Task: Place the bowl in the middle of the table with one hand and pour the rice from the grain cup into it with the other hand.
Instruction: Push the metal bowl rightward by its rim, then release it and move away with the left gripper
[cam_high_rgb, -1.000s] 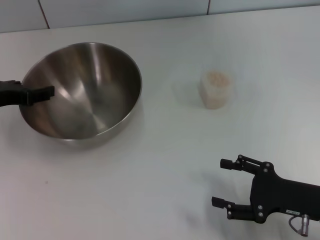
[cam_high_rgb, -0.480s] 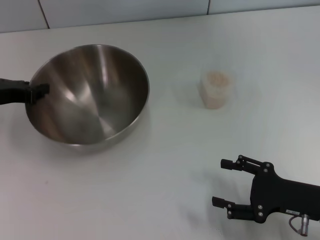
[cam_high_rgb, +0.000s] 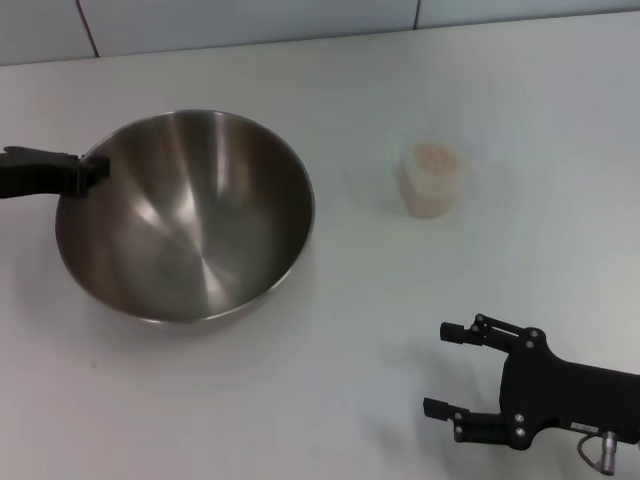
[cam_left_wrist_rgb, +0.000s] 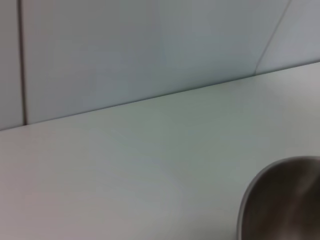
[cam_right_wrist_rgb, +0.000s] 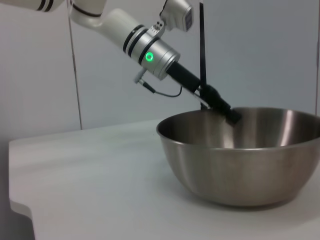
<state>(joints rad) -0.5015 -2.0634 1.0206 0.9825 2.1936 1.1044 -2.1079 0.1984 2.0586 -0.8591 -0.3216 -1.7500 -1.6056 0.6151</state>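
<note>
Left end effector (cam_high_rgb: 85, 172), pinching the steel bowl (cam_high_rgb: 185, 215) at its rim, has dragged it closer to the grain cup (cam_high_rgb: 433, 178); placement far from done. Right end effector (cam_high_rgb: 450, 370) waits spread.

A pale grey panelled wall (cam_high_rgb: 250, 20) rises behind the far edge. Thin dark vertical seams (cam_high_rgb: 88, 28) divide it into flat panels. A thin black upright strip (cam_right_wrist_rgb: 201, 50) runs up that wall.
</note>
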